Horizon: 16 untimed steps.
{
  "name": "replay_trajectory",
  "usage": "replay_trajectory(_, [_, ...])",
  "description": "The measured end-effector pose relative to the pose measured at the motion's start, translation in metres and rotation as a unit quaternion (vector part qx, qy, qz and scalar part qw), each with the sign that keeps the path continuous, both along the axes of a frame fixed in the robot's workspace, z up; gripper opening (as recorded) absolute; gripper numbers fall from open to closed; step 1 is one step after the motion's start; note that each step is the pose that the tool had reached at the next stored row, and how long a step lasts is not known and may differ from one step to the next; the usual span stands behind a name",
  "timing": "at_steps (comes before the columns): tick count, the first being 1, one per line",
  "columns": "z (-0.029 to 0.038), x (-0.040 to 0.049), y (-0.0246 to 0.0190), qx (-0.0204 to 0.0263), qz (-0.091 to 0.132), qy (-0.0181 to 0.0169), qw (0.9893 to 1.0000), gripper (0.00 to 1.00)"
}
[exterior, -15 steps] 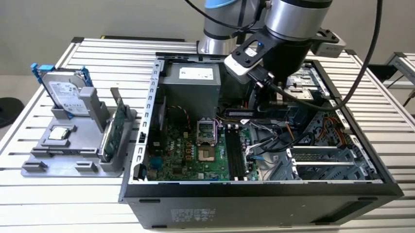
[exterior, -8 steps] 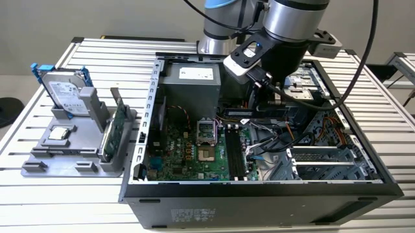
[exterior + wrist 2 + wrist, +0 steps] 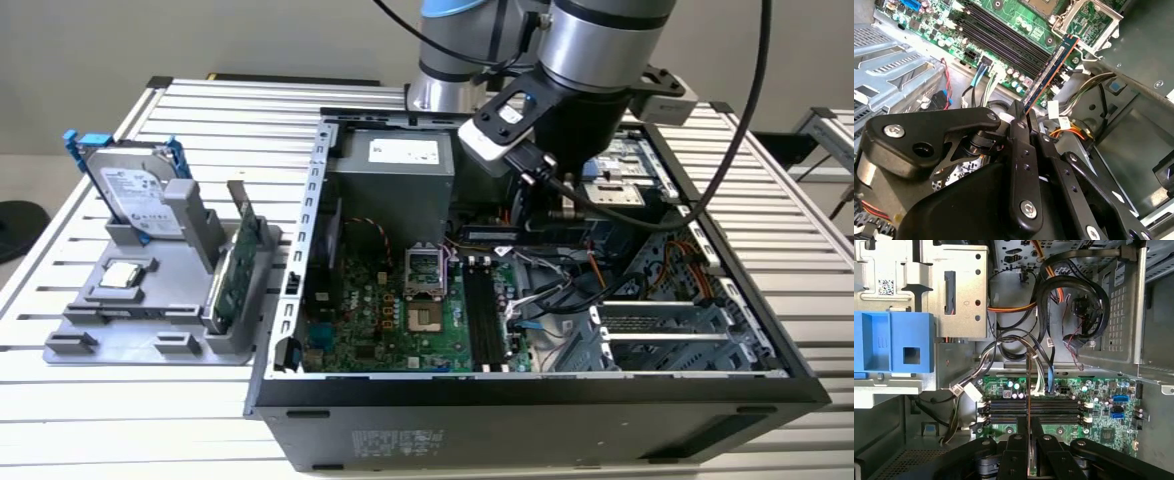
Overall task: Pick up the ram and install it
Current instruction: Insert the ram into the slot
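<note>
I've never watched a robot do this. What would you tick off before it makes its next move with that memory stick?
1. Grip: the gripper is shut on the ram in both wrist views: ok.
2. Target free: the memory slots look empty: ok.
3. Ram lined up with the slots: not ok. In the first wrist view it crosses them.
4. Path free: the cables end beside the slots, and none lies across them: ok.
5. Whether the slot latches are open: cannot tell.
</note>
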<state>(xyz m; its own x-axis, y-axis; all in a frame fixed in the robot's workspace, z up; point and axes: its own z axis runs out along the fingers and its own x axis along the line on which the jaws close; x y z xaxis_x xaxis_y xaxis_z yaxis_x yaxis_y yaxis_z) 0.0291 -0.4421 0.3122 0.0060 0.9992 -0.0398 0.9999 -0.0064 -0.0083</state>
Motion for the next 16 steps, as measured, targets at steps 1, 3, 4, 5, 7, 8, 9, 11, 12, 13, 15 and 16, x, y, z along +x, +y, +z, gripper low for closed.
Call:
replay_trajectory(1, [-0.0008,0.0,0.0002,0.0,0.0,0.0,1.0,0.0])
replay_trajectory(3, [-0.0023,0.0,0.0008,0.0,0.0,0.0,1.0,0.0])
replay_trajectory(4, [-0.0028,0.0,0.0011,0.0,0.0,0.0,1.0,0.0])
replay_trajectory(5, [-0.0032,0.0,0.0013,0.0001,-0.002,0.0,1.0,0.0])
replay_trajectory(7, [-0.0037,0.0,0.0013,0.0,-0.008,0.0,1.0,0.0])
replay_trajectory(8, [-0.0039,0.0,0.0013,0.0,-0.013,0.0,0.9999,0.0])
replay_trajectory(9, [-0.0042,-0.0001,0.0013,0.0,-0.018,0.0,0.9998,0.0])
replay_trajectory(11, [-0.0046,0.0,0.0014,0.0,-0.029,0.0,0.9996,0.0])
replay_trajectory(12, [-0.0048,0.0,0.0014,0.0,-0.035,0.0,0.9994,0.0])
replay_trajectory(13, [-0.005,0.0,0.0014,0.0,-0.041,0.0,0.9991,0.0])
replay_trajectory(15, [-0.0053,0.0,0.0014,0.0,-0.053,0.0,0.9986,0.0])
replay_trajectory(16, [-0.0054,0.0,0.0014,0.0,-0.059,0.0,0.9983,0.0])
